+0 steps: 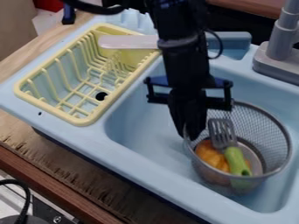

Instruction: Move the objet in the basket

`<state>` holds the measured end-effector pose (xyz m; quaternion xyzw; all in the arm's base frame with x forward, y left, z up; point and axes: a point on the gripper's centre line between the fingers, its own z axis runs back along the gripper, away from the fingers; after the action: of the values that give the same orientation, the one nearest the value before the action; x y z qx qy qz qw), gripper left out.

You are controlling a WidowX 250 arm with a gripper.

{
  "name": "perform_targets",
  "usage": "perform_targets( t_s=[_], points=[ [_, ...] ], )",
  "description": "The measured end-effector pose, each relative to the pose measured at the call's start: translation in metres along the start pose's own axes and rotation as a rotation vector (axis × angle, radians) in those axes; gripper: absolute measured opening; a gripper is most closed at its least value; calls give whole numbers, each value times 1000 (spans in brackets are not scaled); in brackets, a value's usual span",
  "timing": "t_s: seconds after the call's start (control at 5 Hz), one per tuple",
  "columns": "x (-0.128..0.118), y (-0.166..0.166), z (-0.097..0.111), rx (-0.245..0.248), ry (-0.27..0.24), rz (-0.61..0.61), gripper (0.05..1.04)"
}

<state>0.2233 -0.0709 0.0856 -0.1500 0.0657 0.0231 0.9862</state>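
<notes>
The fingers (191, 133) point down at the near-left part of the rim of the mesh basket (288, 142), which sits in the blue sink (137, 127). Contact with the rim cannot be confirmed. Whether the fingers are open, closed or gripping anything cannot be told from this angle.

The task wording does not say which object is meant. Two candidates lie in the basket. The spatula (237, 162), with its green handle, lies to the right of the fingers and lower in view; its long axis slants from the slotted head, nearest the fingers, down to the handle end, farther off. The orange piece (211, 154) lies below and slightly right of the fingers, beside the fork and partly covered by it. One arm only is present, so no choice of arm arises.

In this inspector's judgement, the next move requires a short shift rightward over the basket opening, with the fingers aligned across the spatula's handle if the spatula is intended. Risk noted: snagging the rim or tipping the basket.
</notes>
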Motion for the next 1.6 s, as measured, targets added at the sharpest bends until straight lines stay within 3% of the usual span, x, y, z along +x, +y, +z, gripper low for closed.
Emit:
perform_targets(
  t_s=[0.2, 0.4, 0.6, 0.8, 1.2, 1.6],
  points=[
    [-9, -1, -2, -8, 5, 12, 55],
    [-8, -4, -4, 16, -10, 3, 69],
    [-9, -4, -4, 32, -5, -32, 204],
    [-11, -5, -4, 44, 0, -74, 440],
    [-14, -1, 14, 179, -107, -177, 978],
    [-5, 15, 34, 253, -195, -169, 997]
  ],
)
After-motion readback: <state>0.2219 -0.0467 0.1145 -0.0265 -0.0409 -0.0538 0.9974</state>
